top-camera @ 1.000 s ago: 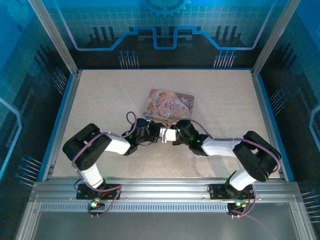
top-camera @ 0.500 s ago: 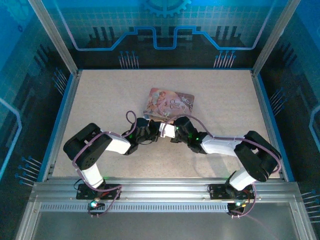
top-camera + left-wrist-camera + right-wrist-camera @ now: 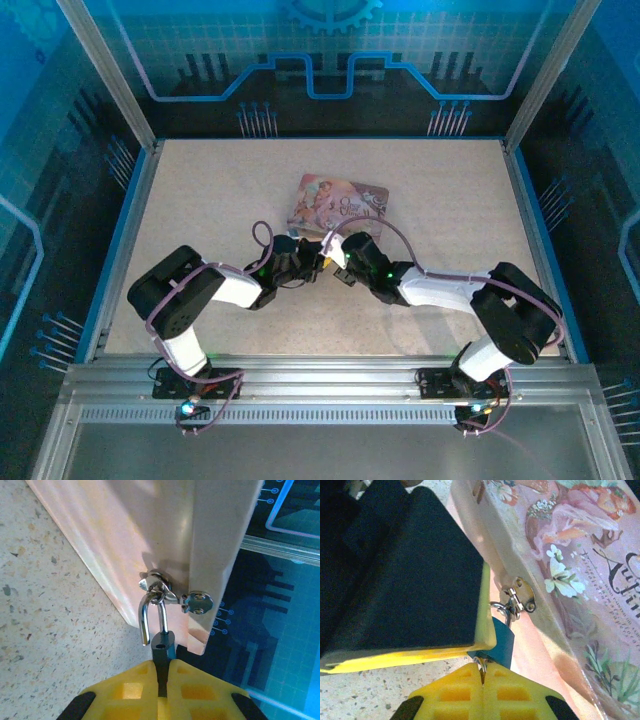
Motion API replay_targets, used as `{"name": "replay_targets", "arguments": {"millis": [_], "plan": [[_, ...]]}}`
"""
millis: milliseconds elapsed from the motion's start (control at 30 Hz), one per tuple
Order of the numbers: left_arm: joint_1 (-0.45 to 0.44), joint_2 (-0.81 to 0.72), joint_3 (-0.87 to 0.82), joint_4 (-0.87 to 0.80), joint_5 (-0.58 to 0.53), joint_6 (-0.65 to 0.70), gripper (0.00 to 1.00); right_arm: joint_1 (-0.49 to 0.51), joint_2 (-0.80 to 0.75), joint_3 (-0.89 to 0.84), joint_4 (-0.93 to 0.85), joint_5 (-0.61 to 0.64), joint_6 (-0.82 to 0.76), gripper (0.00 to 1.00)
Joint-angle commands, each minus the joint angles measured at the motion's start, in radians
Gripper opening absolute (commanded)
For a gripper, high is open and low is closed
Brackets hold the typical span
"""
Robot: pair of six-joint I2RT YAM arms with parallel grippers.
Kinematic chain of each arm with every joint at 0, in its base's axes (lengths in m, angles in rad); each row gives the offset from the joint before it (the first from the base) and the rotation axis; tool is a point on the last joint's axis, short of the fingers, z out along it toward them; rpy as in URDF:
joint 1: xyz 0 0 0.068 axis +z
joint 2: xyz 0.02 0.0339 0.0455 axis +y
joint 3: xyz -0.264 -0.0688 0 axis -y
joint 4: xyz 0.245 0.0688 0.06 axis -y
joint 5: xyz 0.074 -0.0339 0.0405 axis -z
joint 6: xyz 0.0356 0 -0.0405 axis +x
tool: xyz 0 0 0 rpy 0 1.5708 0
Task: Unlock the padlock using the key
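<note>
The small dark bluish padlock (image 3: pixel 162 645) hangs by its steel shackle (image 3: pixel 150 615) from the hasp of a pink picture tin (image 3: pixel 150 530). One shackle leg stands free beside the body, and an empty hole shows on the body's top. My left gripper (image 3: pixel 161 672) is shut on the padlock's body. In the right wrist view the padlock (image 3: pixel 502 637) sits just above my right gripper (image 3: pixel 482 672), which is shut on the thin metal key (image 3: pixel 480 664) at the padlock's underside. Only a small looped end of the key shows. Both grippers, left (image 3: pixel 312 263) and right (image 3: pixel 336 262), meet at the tin's near edge.
The pink tin (image 3: pixel 340 203) lies flat mid-table. The left gripper's black-backed yellow finger (image 3: pixel 420 580) crowds close against the right gripper. Speckled table (image 3: pixel 220 200) stretches around, bounded by blue-lit enclosure walls (image 3: pixel 320 60).
The right gripper has turned in place by the left gripper and the padlock, and its jaws have shut. The left arm has held still on the padlock.
</note>
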Motion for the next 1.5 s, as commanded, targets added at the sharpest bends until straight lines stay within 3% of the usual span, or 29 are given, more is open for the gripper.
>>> {"name": "replay_targets", "arguments": {"millis": [0,167,500,700,867,1067,1167,1267,1467], "plan": [[-0.005,0.008,0.013,0.044,0.002,0.016,0.10,0.009,0.016,-0.033,0.094,-0.027,0.125,0.00],[-0.005,0.009,0.012,0.040,0.001,0.026,0.11,0.007,0.033,-0.066,0.136,-0.042,0.162,0.00],[0.022,-0.138,-0.048,-0.137,-0.026,0.133,0.43,-0.023,0.035,-0.127,0.211,-0.117,0.258,0.00],[0.118,-0.297,-0.054,-0.381,0.005,0.265,0.60,-0.065,0.023,-0.174,0.276,-0.209,0.368,0.00],[0.251,-0.382,0.008,-0.597,0.074,0.423,0.70,-0.119,0.033,-0.209,0.330,-0.317,0.499,0.00],[0.377,-0.455,0.120,-0.820,0.010,0.633,0.80,-0.178,0.061,-0.236,0.359,-0.422,0.617,0.00],[0.433,-0.407,0.209,-0.874,0.044,0.725,0.84,-0.197,0.062,-0.227,0.321,-0.447,0.637,0.00],[0.465,-0.295,0.329,-0.916,0.149,0.798,0.87,-0.222,0.069,-0.224,0.297,-0.481,0.666,0.00],[0.468,-0.046,0.564,-0.997,0.256,0.911,0.90,-0.244,0.091,-0.209,0.256,-0.517,0.694,0.00]]}}
